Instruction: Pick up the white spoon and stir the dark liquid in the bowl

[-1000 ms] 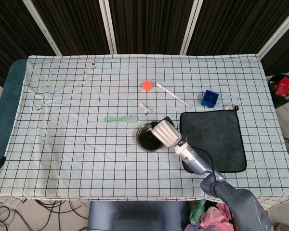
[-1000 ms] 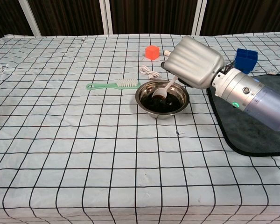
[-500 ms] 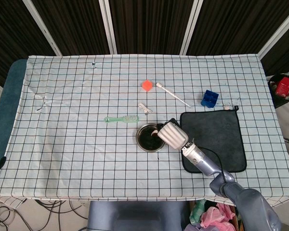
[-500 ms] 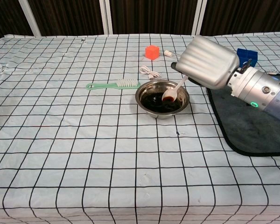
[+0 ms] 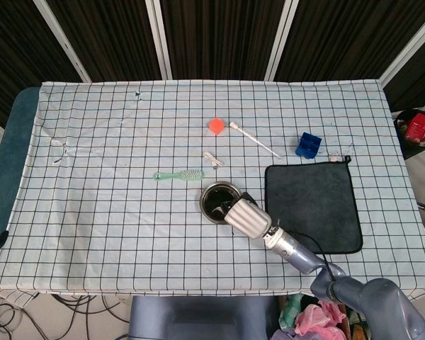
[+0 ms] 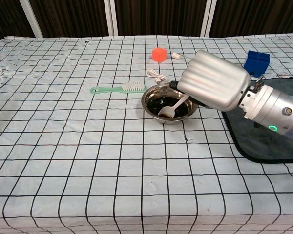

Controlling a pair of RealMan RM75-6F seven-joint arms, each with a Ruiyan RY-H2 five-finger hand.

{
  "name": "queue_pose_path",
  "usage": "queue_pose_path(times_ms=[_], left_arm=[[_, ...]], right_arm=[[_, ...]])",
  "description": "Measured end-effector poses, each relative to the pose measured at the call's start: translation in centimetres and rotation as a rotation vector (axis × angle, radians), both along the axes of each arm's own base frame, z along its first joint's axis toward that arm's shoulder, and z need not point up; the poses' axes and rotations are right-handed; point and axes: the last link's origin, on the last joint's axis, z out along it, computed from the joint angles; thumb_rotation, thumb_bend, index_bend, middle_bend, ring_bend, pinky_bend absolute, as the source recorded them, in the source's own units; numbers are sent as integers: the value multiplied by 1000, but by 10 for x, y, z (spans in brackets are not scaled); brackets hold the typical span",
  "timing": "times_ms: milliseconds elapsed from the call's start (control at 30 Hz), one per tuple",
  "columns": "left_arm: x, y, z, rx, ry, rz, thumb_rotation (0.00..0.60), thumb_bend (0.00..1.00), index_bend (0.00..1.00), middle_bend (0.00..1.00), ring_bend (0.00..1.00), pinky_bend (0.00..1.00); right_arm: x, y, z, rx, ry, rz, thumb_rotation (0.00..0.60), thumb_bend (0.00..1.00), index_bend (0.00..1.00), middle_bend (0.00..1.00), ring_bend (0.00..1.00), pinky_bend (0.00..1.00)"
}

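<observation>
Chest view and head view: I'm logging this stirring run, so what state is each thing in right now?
right hand: holds the white spoon, over the bowl's right rim.
white spoon: tilted, its tip down in the dark liquid.
bowl: upright on the table, holding dark liquid.
green brush: lying flat, left of the bowl.
dark cloth: spread flat, right of the bowl.
left hand: open and empty, just in view at the head view's left edge.

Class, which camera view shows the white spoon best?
The chest view: the white spoon shows with its tip in the bowl, held by the right hand. In the head view that hand hides it almost entirely.
</observation>
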Motion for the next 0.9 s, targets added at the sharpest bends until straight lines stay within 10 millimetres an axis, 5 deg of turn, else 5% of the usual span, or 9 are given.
queue_pose_path(times_ms=[500,900], left_arm=[[-1,1,1,-1,-6,3,600,244,87,52,7,0],[-1,1,0,-7,-2,3,600,244,87,52,7,0]], right_arm=[[4,-18,-18,-29,-25,-87,600,352,700,871,1000,1000],[-6,-38,-11,-94,-23,-149,600,352,701,872,1000,1000]])
